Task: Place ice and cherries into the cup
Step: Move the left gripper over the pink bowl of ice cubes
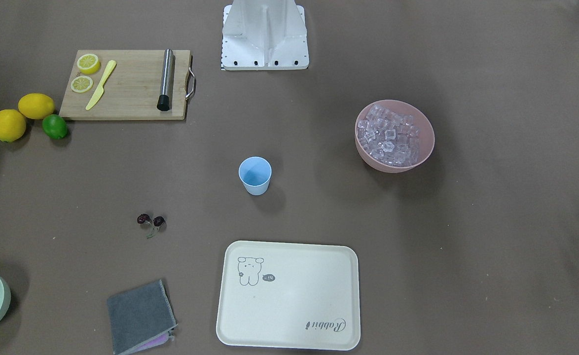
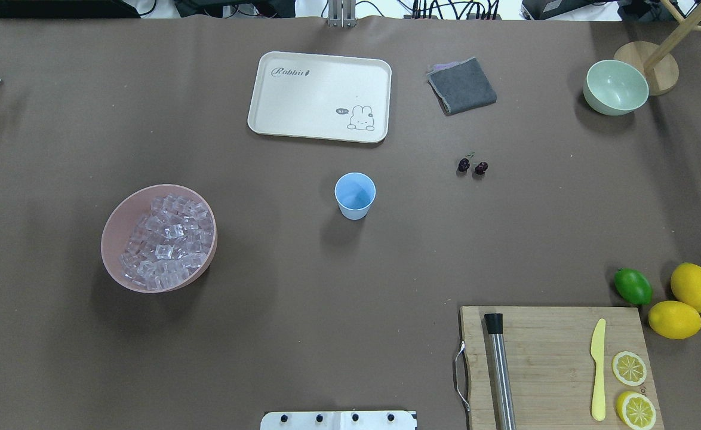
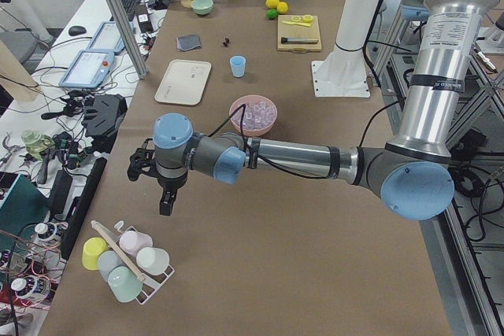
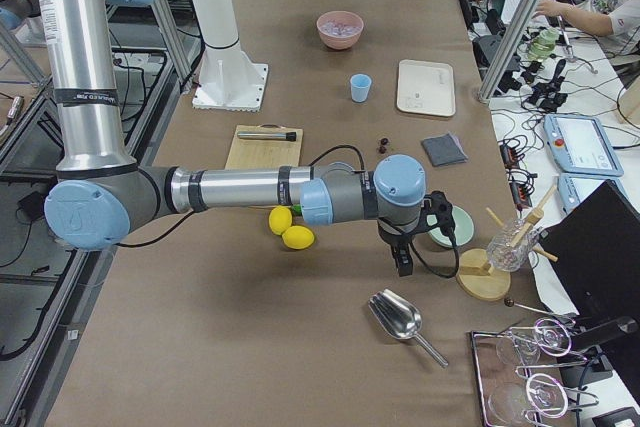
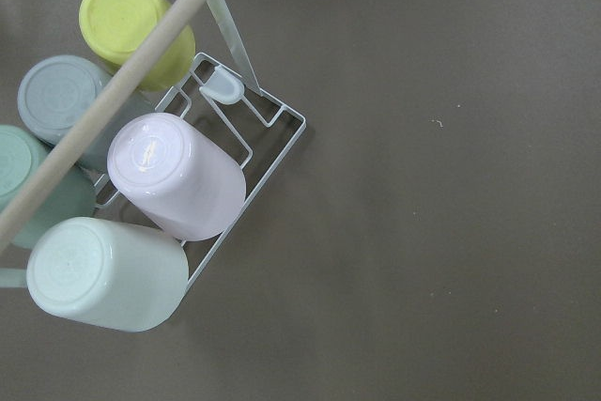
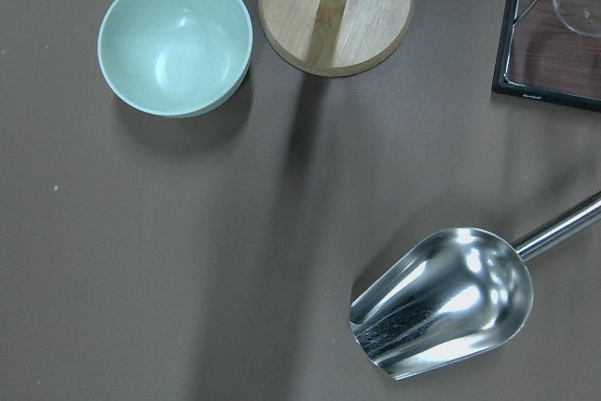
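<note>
Parked at opposite ends of the table (image 2: 303, 334): ice (image 2: 168, 239) nearer the left gripper (image 3: 166, 204), cherries (image 2: 473, 166) nearer the right gripper (image 4: 404, 261).

Finds the cup (image 2: 355, 195) upright at mid-table, seemingly empty, with the ice heaped in the pink bowl (image 2: 109, 239) well apart on 1 flank and the 2 cherries loose on the other, closer in. Hangs the left gripper beside a cup rack (image 3: 126, 261), beyond the bowl from the cup, and the right gripper near a metal scoop (image 4: 396, 315), handle pointing toward the table end. Cannot tell whether either claw is open or closed. Likely favours the right gripper for the cherries.
</note>
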You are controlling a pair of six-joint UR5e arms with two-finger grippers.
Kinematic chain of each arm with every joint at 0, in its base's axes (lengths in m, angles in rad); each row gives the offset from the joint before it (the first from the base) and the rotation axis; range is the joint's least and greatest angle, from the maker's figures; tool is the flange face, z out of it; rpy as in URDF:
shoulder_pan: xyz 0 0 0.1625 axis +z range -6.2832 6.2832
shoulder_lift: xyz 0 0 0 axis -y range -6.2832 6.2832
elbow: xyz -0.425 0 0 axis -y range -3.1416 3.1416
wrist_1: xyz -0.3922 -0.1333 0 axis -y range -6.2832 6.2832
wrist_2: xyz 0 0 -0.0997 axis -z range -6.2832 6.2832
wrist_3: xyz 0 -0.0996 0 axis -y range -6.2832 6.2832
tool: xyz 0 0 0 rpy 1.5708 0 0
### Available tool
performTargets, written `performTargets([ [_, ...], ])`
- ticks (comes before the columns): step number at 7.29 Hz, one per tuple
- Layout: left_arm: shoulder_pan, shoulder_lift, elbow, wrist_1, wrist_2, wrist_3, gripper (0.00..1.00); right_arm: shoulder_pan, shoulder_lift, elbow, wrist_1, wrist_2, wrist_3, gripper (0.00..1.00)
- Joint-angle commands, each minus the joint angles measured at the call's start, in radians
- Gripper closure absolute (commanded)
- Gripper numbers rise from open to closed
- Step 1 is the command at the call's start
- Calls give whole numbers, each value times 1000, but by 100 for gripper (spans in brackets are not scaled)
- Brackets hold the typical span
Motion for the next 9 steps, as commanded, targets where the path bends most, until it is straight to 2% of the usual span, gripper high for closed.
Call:
performTargets([
  [1, 0, 49, -12, -64, -2, 23, 2, 0, -4, 0, 0, 3, 0, 1],
  [2, 5, 52, -12, -77, 0, 17, 2, 0, -8, 3, 0, 3, 0, 1],
  [4, 67, 79, -80, -97, -2, -74, 2, 0, -6, 6, 0, 2, 1, 1],
  [5, 156, 84, -191, -71, 0, -98, 2, -2, -5, 6, -1, 5, 1, 1],
  [6, 255, 92, -306, 25, 7, -195, 2, -2, -8, 6, -2, 25, 1, 1],
  [7, 361, 92, -410, 44, 9, -327, 2, -2, -11, 8, -2, 43, 1, 1],
  [8, 464, 92, -484, 45, 11, -480, 2, -2, -15, 6, 0, 43, 0, 1],
  [9, 583, 83, -520, 42, 73, -601, 2, -2, -15, 6, 0, 40, 0, 1],
])
